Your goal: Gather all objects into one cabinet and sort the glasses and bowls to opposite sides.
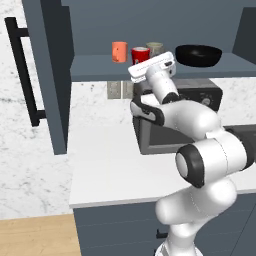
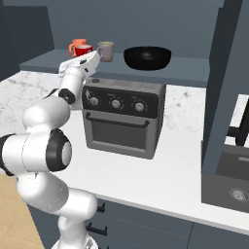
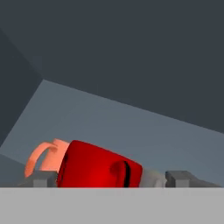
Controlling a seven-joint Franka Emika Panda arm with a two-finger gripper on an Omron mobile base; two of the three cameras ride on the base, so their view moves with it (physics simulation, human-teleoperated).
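Observation:
The slate-blue cabinet's shelf (image 1: 95,69) carries all the objects. An orange cup (image 1: 119,51) stands at the left, a red cup (image 1: 141,53) beside it, then a grey-beige cup (image 1: 154,48). The wide black bowl (image 1: 198,55) sits at the shelf's right end. My gripper (image 3: 108,178) reaches over the shelf edge at the red cup (image 3: 98,168). The cup stands between the two fingertips (image 3: 40,179), which are spread wider than it, with small gaps on both sides, so the gripper is open. The orange cup (image 3: 43,155) is just behind it.
The cabinet door (image 1: 52,75) stands open at the left with its black bar handle (image 1: 22,70). A toaster oven (image 2: 121,116) sits on the white counter (image 1: 105,170) under the shelf. A dark sink unit (image 2: 228,182) is at the right.

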